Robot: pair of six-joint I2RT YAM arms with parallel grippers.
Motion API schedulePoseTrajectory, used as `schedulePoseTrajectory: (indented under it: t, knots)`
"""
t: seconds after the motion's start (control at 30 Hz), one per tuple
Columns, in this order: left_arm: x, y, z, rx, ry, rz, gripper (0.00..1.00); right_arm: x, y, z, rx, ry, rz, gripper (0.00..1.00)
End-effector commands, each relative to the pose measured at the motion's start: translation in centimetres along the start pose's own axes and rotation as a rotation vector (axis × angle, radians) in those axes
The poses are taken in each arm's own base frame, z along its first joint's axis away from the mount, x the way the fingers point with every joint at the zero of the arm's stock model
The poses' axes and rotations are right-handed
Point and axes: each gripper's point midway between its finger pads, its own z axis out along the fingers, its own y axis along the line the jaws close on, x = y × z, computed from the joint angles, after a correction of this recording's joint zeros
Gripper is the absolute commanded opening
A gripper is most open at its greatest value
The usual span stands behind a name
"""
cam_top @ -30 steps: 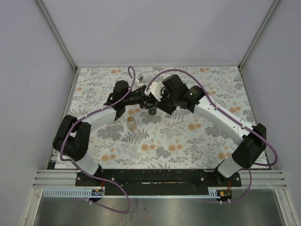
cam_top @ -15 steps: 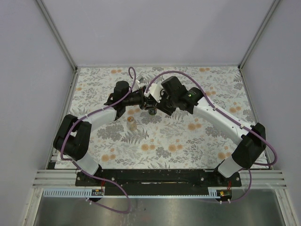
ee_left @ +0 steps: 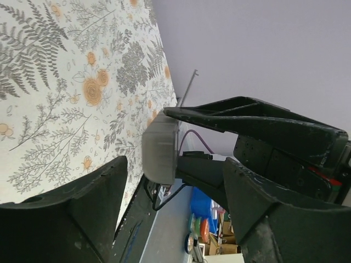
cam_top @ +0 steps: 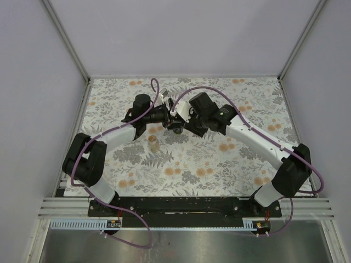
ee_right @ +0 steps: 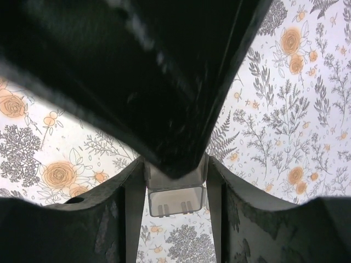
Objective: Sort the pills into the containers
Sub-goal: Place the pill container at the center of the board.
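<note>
My right gripper (ee_right: pixel 175 183) is clamped on the clear plastic container (ee_right: pixel 175 200), with a matte black finger flat against each side wall. It's a small rectangular box with translucent, slightly frosted walls, rounded corners and two short ribs moulded into the face that shows in the right wrist view. I'm holding it in the air above the table (cam_top: pixel 219 164), mid-width and towards the far end, right where my two arms meet. I can't tell whether anything is inside, the walls are too cloudy. My left gripper (ee_left: pixel 175 164) has its jaws spread wide and holds nothing. In the left wrist view its two blunt, dull black fingers stand on either side of the box with a clear gap, no contact. The same view shows the box end-on as a pale grey block pinched between my right gripper's long tapered fingers. The table is covered in a flat printed sheet: grey ferns and leaves with orange roses on off-white. A small tan vial (cam_top: pixel 154 143), cylindrical and upright, stands on the sheet near the left arm's forearm, well apart from the box. The enclosure walls are plain and smooth, pale lilac.
</note>
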Motion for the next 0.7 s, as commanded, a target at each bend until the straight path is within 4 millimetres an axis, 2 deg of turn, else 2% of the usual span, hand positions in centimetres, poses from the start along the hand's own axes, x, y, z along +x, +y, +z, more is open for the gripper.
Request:
schedulePoseTrajectory:
  t: [0.0, 0.1, 0.23, 0.47, 0.57, 0.67]
  knots:
    - [-2.3, -0.8, -0.9, 0.007, -0.045, 0.078, 0.75, -0.2, -0.6, -2.1, 0.051, -0.038, 0.006, 0.15]
    - [-3.8, -0.2, -1.9, -0.014, -0.086, 0.056, 0.75, 0.5, -0.2, -2.3, 0.045, -0.036, 0.018, 0.15]
    - [-5.7, -0.8, -3.6, -0.014, -0.138, 0.071, 0.76, 1.9, 0.8, -1.4, 0.029, -0.017, 0.034, 0.15]
    - [-8.6, -2.2, -6.6, -0.08, -0.197, 0.178, 0.77, 5.0, 3.3, 2.8, -0.038, 0.052, 0.067, 0.18]
    - [-9.8, -3.3, -8.0, -0.116, -0.223, 0.289, 0.77, 6.0, 4.1, 4.5, -0.067, 0.082, 0.072, 0.2]
    - [-10.6, -3.3, -9.2, -0.199, -0.232, 0.389, 0.77, 6.8, 4.7, 6.1, -0.085, 0.113, 0.069, 0.21]
